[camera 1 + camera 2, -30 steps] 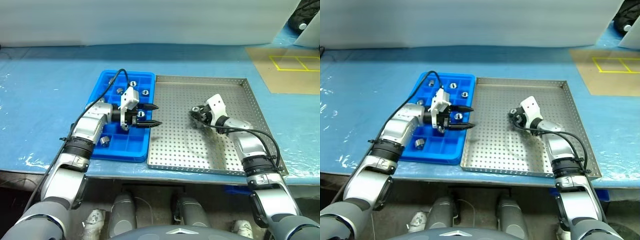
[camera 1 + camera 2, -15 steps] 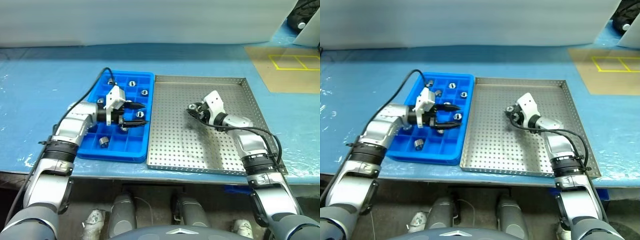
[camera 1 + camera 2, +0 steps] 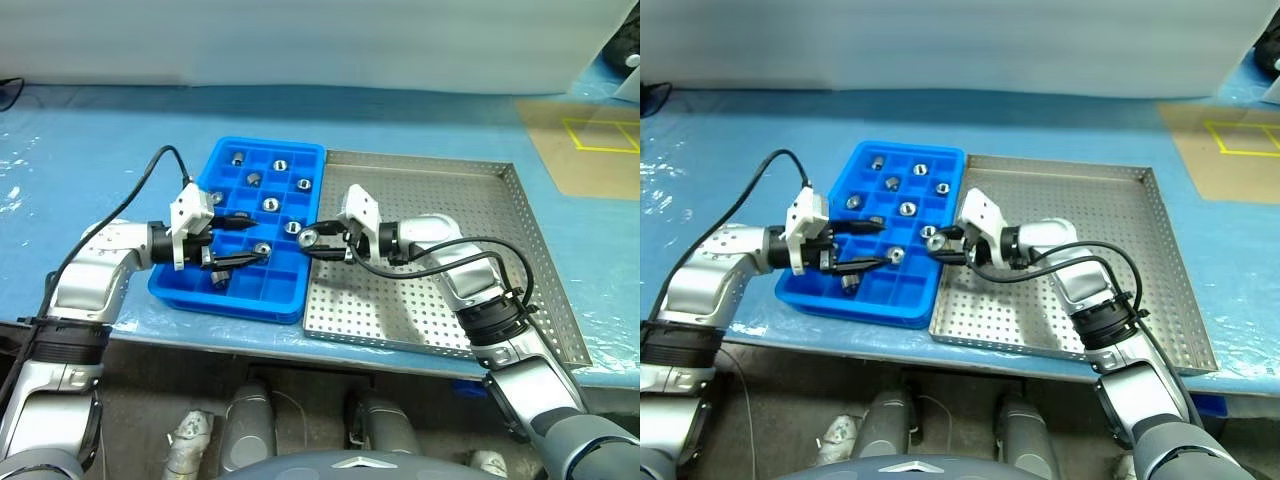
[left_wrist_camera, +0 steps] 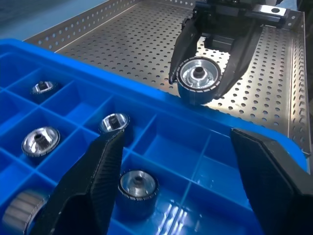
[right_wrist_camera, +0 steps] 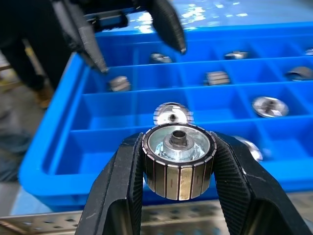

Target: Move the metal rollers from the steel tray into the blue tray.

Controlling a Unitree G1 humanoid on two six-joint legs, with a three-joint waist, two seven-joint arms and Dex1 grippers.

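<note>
Blue sheeting covers my worktop (image 3: 90, 150). My right tool (image 3: 312, 238) clamps a metal roller (image 5: 179, 160) at the blue tray (image 3: 190, 296) edge beside the steel tray (image 3: 520, 290). My left tool (image 3: 240, 240) hangs open above the compartments.

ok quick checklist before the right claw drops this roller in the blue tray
1. Grip: right claw shut on the roller, ok.
2. Position: roller sits at the blue tray's right edge, roughly over the rightmost compartments, ok.
3. Free compartment near that edge: ok.
4. Left claw open, empty, hanging over the tray; enough room for the drop: cannot tell.
5. Steel tray has no loose rollers on its visible part: ok.
</note>
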